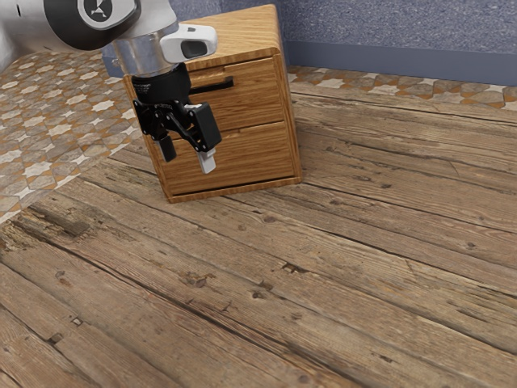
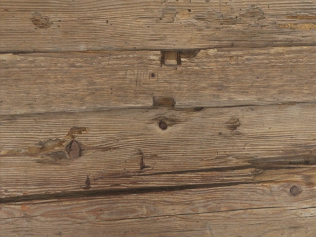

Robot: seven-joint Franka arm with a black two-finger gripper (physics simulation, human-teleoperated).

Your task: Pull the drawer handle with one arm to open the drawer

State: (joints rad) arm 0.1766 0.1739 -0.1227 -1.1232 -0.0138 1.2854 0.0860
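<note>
Two floor surfaces meet near the pincer (image 1: 188,160): patterned tiles (image 1: 56,113) lie off toward the exterior view's left of it, and worn planks (image 1: 339,267) run under it and away to the exterior view's right. Just behind the pincer stands a small wooden cabinet (image 1: 242,36), the one thing close enough to get in its way. The cabinet's upper drawer (image 1: 254,101) and lower drawer (image 1: 246,158) both look level with the frame. The black handle (image 1: 214,84) sits on the upper drawer, slightly above the pincer and toward the exterior view's right, apart from it. The pincer hangs before the drawer fronts with its fingers (image 1: 208,162) spread wide, pointing down and gripping nothing. Whether it brushes the wood behind cannot be told. Under the hand the wrist view shows bare planks (image 2: 158,148). Past the cabinet's far corner, to the pincer's exterior-view right, the planks stretch open, bounded by a grey-blue wall (image 1: 404,32) behind.
</note>
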